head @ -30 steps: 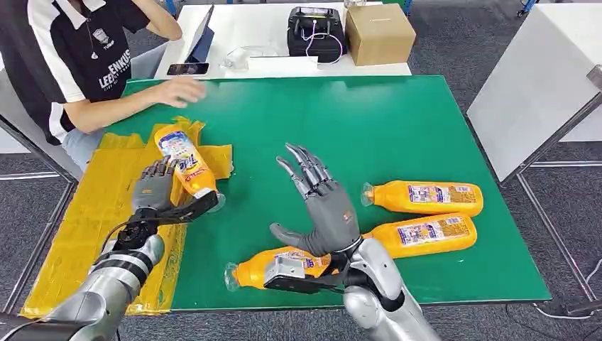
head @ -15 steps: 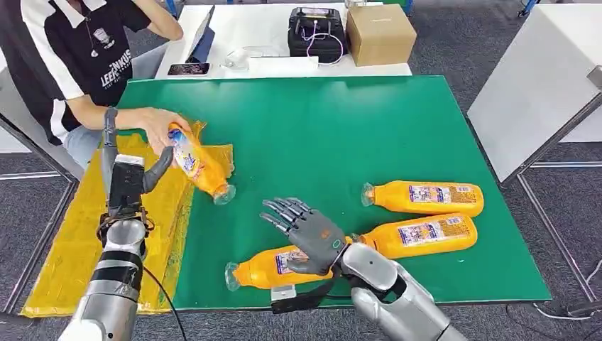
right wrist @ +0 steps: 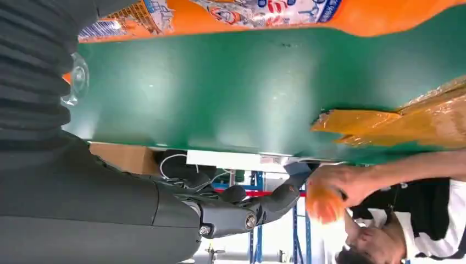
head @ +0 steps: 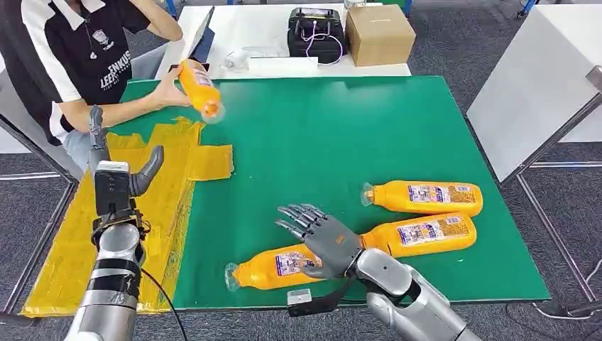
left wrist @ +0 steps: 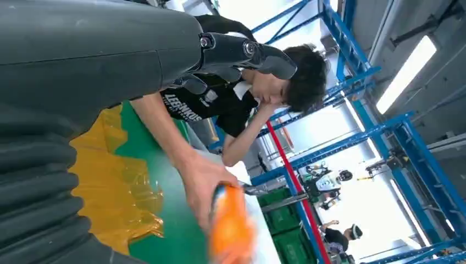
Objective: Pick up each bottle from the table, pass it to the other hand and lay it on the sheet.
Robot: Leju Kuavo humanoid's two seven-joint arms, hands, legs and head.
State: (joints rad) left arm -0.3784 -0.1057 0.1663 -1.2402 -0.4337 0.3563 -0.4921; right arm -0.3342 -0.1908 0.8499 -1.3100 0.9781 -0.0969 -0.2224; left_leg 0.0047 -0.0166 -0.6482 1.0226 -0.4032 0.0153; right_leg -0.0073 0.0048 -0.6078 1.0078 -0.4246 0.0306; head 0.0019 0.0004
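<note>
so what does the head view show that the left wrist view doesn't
Only the head view takes in the three orange bottles lying on the green table, the nearest bottle just under the open right hand, and the cardboard box on the white table behind. Only the left wrist view takes in the blue racking and ceiling lights. Both take in the empty left hand, the yellow sheet and the person's hand lifting a bottle away.

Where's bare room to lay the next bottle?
The yellow sheet lies bare beside the left hand. The green mat is free between the person's raised bottle and the three bottles, crowded around the right hand.
</note>
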